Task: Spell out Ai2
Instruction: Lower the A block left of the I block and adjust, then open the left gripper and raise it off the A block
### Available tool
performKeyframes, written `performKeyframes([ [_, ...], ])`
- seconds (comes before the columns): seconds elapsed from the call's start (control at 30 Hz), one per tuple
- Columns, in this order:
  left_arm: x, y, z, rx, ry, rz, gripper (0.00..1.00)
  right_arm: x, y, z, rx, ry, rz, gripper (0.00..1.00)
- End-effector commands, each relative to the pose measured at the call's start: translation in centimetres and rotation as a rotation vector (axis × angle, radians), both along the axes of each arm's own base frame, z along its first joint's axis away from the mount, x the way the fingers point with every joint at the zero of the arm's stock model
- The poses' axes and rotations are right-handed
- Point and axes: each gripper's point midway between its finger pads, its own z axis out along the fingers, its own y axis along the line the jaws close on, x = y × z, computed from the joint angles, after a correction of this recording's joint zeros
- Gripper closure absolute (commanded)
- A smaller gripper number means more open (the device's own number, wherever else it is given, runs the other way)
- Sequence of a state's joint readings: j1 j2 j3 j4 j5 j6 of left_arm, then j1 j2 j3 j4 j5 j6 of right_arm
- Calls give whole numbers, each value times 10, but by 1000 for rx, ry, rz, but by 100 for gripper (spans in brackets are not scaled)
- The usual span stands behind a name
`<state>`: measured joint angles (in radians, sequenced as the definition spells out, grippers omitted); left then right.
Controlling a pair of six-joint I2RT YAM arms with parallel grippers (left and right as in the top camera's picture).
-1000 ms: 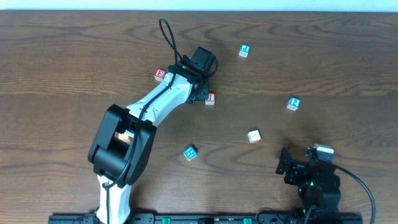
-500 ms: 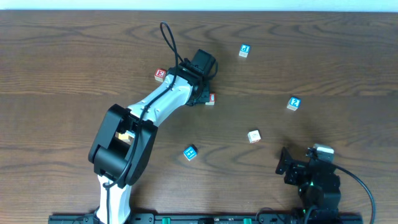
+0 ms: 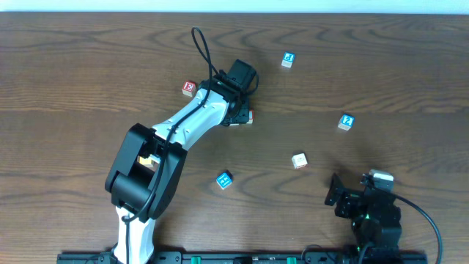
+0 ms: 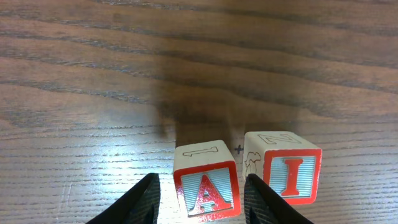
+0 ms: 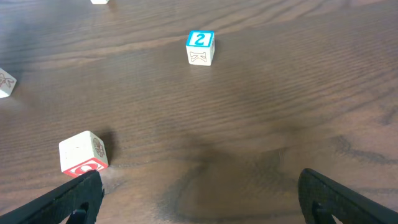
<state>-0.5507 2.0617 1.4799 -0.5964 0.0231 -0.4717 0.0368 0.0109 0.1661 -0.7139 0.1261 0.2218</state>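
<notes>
Two red blocks sit side by side on the desk (image 4: 74, 74), closer to the far edge than the near edge: the A block (image 4: 205, 186) and the I block (image 4: 283, 168) just beside it. The left tool (image 4: 200, 198) has a finger close on each side of the A block, but I cannot tell if it squeezes. The blue 2 block (image 5: 200, 47) sits alone toward the right edge, and the right tool (image 5: 199, 198) is wide open by the near right corner.

Red letters mark the A block (image 4: 206, 184) and I block (image 4: 285, 172); blue marks the 2 block (image 5: 200, 46).
</notes>
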Motion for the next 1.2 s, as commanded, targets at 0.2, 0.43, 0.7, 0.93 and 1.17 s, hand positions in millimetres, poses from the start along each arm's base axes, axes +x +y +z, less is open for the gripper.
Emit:
performKeyframes([
  [0.2, 14, 0, 8, 13, -44, -34, 54, 0, -1, -1, -10, 2, 4, 1],
  [0.43, 45, 0, 58, 21, -151, -31, 57, 0, -1, -1, -10, 2, 4, 1],
  [0.7, 46, 22, 70, 81, -132, 57, 94, 0, -1, -1, -10, 2, 4, 1],
  [0.93, 13, 35, 32, 108, 0, 142, 94, 0, -1, -1, -10, 2, 4, 1],
  [1.17, -7, 36, 14, 105, 77, 138, 94, 0, -1, -1, -10, 2, 4, 1],
])
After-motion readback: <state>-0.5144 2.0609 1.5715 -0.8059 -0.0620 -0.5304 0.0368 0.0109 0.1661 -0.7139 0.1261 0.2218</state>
